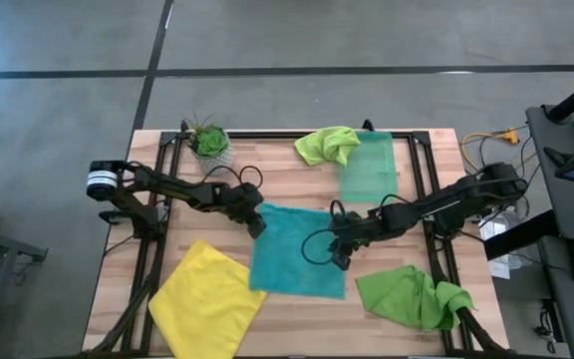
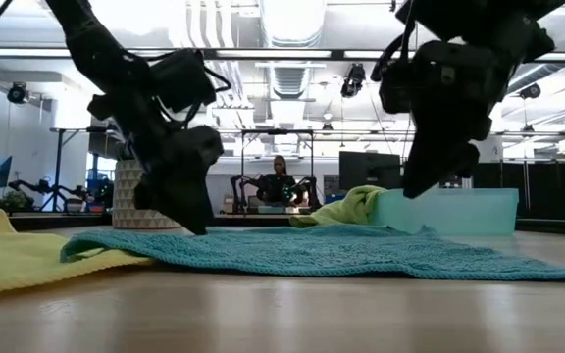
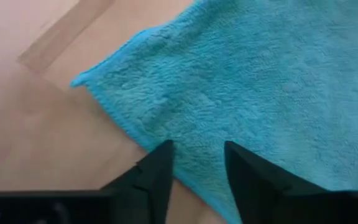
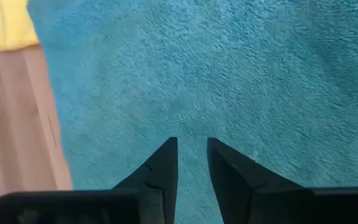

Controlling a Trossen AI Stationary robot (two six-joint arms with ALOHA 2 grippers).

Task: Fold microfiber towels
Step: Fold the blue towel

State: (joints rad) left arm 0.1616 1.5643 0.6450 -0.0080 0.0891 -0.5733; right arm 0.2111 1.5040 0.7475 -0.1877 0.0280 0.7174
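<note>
A teal towel (image 1: pixel 297 261) lies spread flat on the middle of the table. My left gripper (image 1: pixel 258 225) slants down at the towel's left edge near its far left corner (image 3: pixel 79 81). It is open, with the hem (image 3: pixel 194 168) showing between its fingertips. My right gripper (image 1: pixel 340 255) is open by a narrow gap and hangs above the teal towel's right part (image 4: pixel 191 93), clear of it in the low view (image 2: pixel 418 188). A yellow towel (image 1: pixel 207 299) lies flat at the near left. One lime green towel (image 1: pixel 412 297) lies crumpled at the near right. Another (image 1: pixel 327 145) rests against the bin. My left gripper has its fingertips (image 3: pixel 160 155) down at the teal towel's left hem, coming from the table's left and slanting downward. Whether they touch the cloth, I cannot tell. The towel lies flat and slack on the table.
A translucent green bin (image 1: pixel 368 168) stands at the far right and a small potted plant (image 1: pixel 209 140) at the far left. Black frame rails (image 1: pixel 422 170) run along the table's sides. Bare wood shows along the near edge (image 2: pixel 282 314). A person (image 2: pixel 281 181) sits far behind the table.
</note>
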